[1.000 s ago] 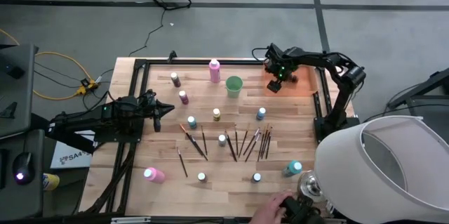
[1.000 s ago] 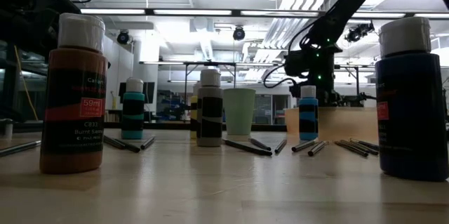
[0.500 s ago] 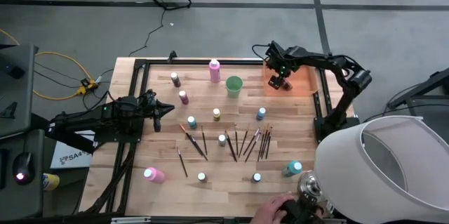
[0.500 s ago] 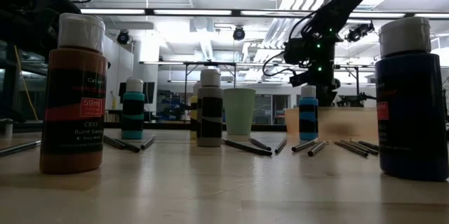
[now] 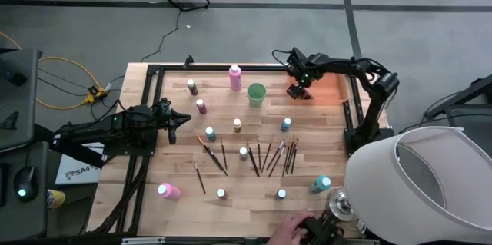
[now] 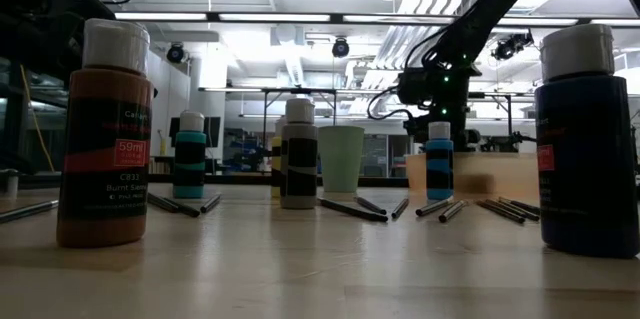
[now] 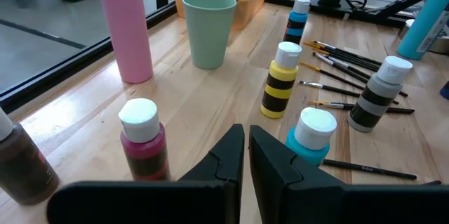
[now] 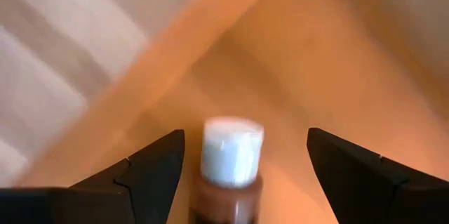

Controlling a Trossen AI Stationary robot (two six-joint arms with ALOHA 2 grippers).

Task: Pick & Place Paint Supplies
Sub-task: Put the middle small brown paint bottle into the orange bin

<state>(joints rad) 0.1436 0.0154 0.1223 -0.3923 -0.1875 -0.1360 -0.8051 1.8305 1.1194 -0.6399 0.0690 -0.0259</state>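
My right gripper (image 5: 297,87) hangs open over the left end of the flat orange tray (image 5: 332,88). In the right wrist view its fingers (image 8: 151,164) stand well apart on either side of a small brown bottle with a white cap (image 8: 231,150), which lies on its side on the tray floor. They do not touch it. My left gripper (image 5: 184,117) is shut and waits by the table's left side. Small capped bottles (image 5: 237,124), thin dark brushes (image 5: 269,155), an upright pink bottle (image 5: 234,77), a second pink bottle standing upright (image 5: 168,191) and a teal bottle (image 5: 320,184) are spread over the table.
A light green cup (image 5: 256,94) stands just left of the tray, close to the right gripper. A black metal frame (image 5: 207,67) runs along the table's far and side edges. A person's hand (image 5: 296,230) and a large white shade (image 5: 419,187) are at the near right corner.
The right gripper has risen above the tray's left end. It has then come down a little and shifted slightly toward the table's left. The left arm and the supplies on the table have kept still.
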